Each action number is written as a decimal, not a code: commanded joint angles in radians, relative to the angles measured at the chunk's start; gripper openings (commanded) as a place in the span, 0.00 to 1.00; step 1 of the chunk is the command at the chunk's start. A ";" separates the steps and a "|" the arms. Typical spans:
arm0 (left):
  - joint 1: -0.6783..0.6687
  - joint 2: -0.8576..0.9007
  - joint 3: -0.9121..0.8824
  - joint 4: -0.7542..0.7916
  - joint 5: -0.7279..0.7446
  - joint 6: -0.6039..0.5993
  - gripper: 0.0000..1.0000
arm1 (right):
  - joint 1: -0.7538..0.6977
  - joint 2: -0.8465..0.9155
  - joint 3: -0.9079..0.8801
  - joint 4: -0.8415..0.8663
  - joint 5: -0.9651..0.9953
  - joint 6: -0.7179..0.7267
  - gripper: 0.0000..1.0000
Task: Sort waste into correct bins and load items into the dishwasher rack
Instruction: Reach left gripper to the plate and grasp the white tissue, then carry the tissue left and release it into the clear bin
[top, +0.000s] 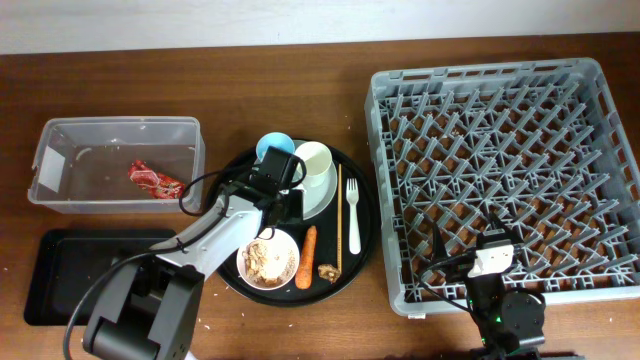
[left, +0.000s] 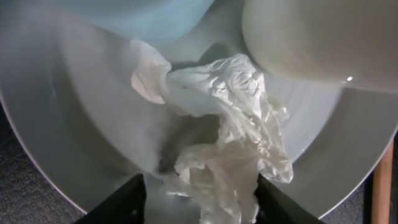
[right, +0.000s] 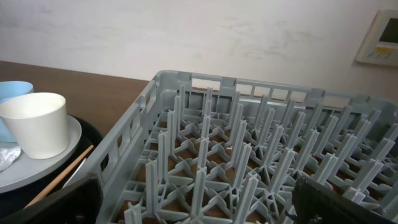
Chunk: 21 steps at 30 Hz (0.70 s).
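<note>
The left arm (top: 205, 238) is showing a long silver-grey metal link between a bulky black base (top: 130, 320) and a boxy black wrist block (top: 277, 170), with a thin black cable (top: 188, 195) looping off it. The left gripper (left: 199, 208) is showing two flat matte-black fingers (left: 121, 205). The right arm (top: 505, 315) is appearing mostly black, carrying a small white block (top: 493, 258), thin black cables and what may be a tiny green light; the fingers (right: 56, 202) of the right gripper (right: 199, 202) are looking dark and blurred.

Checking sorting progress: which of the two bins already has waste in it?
The clear plastic tub: the red foil wrapper lies inside. The shallow black tray shows nothing in its visible part.
</note>
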 joint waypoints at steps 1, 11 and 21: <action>-0.003 0.007 -0.011 0.014 0.000 -0.003 0.40 | 0.006 -0.006 -0.006 -0.005 -0.002 0.001 0.99; -0.002 -0.054 0.017 0.003 0.000 -0.003 0.00 | 0.006 -0.006 -0.006 -0.005 -0.002 0.001 0.99; 0.105 -0.639 0.026 -0.183 -0.328 -0.081 0.00 | 0.006 -0.006 -0.006 -0.005 -0.002 0.001 0.99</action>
